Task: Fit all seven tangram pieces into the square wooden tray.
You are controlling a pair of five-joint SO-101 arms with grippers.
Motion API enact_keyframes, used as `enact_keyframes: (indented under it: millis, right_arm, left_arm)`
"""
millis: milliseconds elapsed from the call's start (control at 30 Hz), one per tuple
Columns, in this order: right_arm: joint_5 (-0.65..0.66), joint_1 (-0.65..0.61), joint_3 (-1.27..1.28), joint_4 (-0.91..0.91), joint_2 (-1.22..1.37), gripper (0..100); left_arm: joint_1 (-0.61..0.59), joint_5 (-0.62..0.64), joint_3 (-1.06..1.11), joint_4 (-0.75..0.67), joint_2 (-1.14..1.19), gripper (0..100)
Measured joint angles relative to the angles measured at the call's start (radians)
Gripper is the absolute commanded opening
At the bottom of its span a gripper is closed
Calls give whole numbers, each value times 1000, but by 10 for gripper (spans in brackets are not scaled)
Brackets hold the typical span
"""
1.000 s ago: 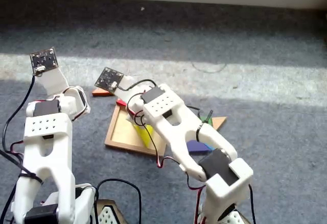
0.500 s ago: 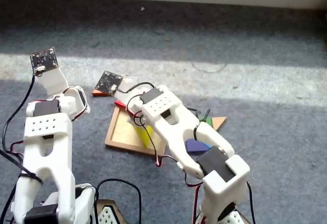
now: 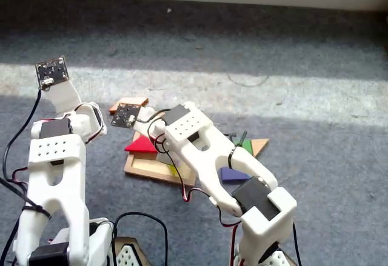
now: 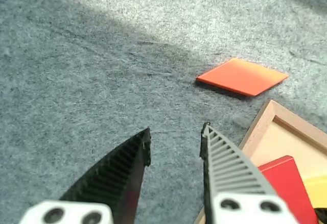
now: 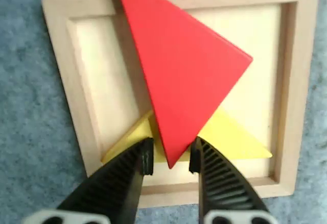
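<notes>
My right gripper (image 5: 171, 156) is shut on one corner of the large red triangle (image 5: 179, 81), which hangs tilted over the square wooden tray (image 5: 301, 81). A yellow triangle (image 5: 227, 138) lies inside the tray beneath it. In the high view the red triangle (image 3: 142, 145) sticks out over the tray's (image 3: 154, 170) left side. My left gripper (image 4: 176, 140) stands open above bare carpet, just off the tray's corner (image 4: 265, 124). An orange parallelogram (image 4: 242, 76) lies on the carpet beyond it.
A green piece (image 3: 245, 145), a tan triangle (image 3: 260, 145) and a blue piece (image 3: 233, 174) lie on the carpet right of the tray, partly under the right arm. The orange parallelogram (image 3: 128, 103) lies behind the tray. Grey carpet stretches all around.
My right arm has drawn back and carried the red triangle out over the tray's left part. The orange parallelogram has come out from behind it. The left arm has kept still.
</notes>
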Motion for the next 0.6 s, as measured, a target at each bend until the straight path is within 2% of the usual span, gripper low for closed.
enact_keyframes:
  millis: [500,600]
  right_arm:
    - [-2,-38,9,144,-106,109]
    - [-71,-34,9,143,-147,108]
  left_arm:
    - [0,0,0,0,0,178]
    - [0,0,0,0,0,178]
